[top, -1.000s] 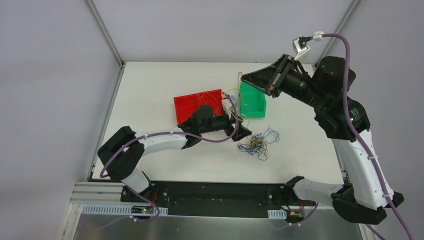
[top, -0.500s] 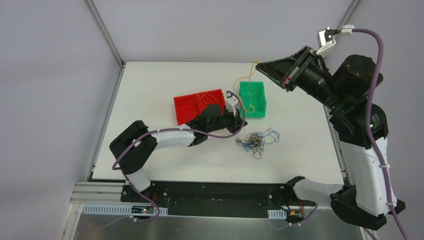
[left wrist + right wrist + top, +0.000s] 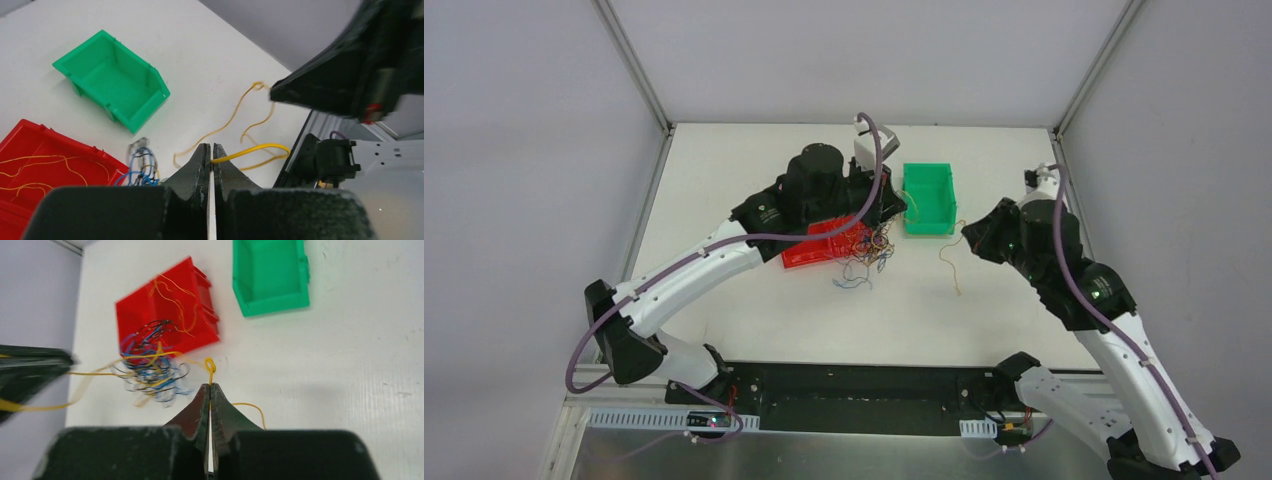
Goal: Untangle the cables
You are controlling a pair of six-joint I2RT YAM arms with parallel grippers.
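Can't read any txt, nos., brand or sign in top view or either wrist view. Only hint of print: tiny greenish marks on black joint housings of left arm (image 3: 724, 258) and right arm (image 3: 1114, 320) in top view. Too small & blurred to make out as letters or logo.
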